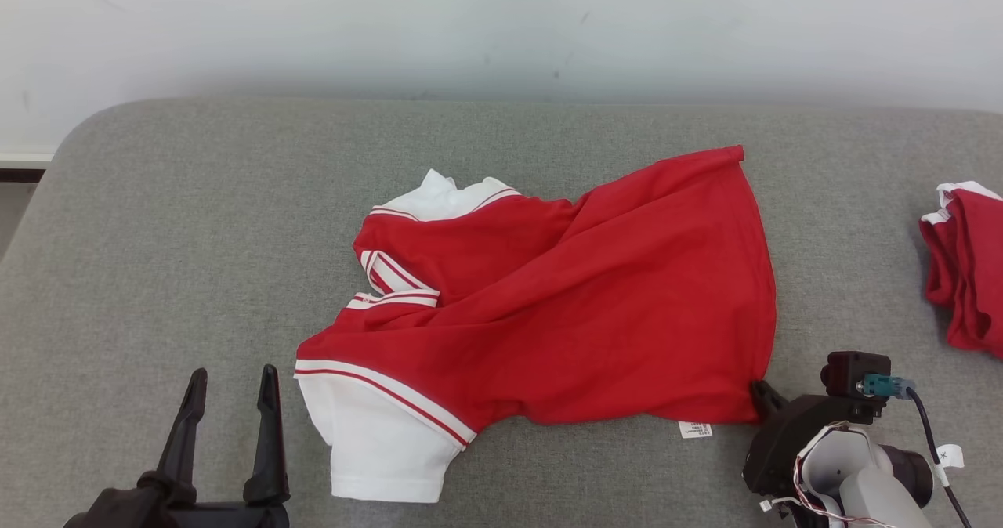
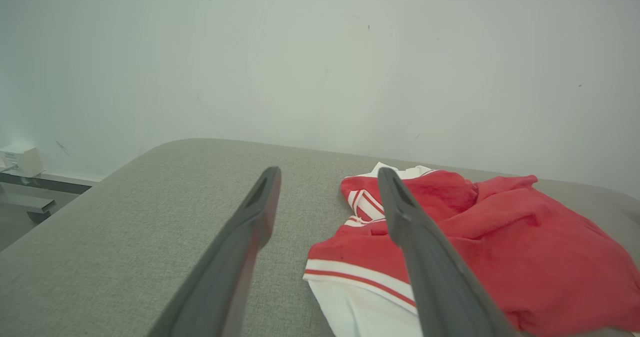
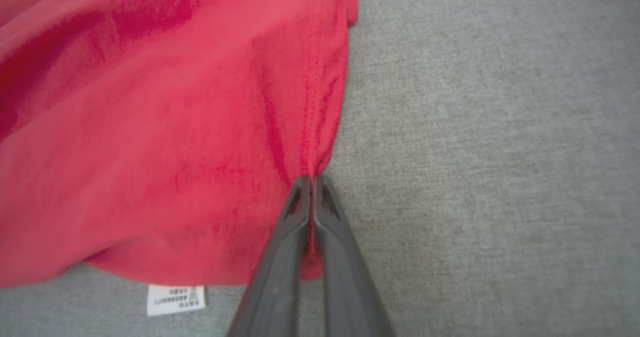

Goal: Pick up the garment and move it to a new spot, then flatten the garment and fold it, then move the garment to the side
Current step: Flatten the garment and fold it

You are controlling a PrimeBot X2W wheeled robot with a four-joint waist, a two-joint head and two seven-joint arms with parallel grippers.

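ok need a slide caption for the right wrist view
Right gripper shut on the hem corner of the red garment, its white care label lying on the grey padded surface.

Two red garments [image 1: 588,293] [image 1: 968,269], two pairs of fingers [image 1: 266,426] [image 3: 280,257], one white label [image 1: 695,429].

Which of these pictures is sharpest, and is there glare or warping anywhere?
Head view: sharpest, soft even light, no glare, faint shadows under the garment. Left wrist view: the left end effector looks stretched and blurry toward the bottom edge, against an evenly lit wall. Right wrist view: close-up red cloth looks soft around the shut right end effector.
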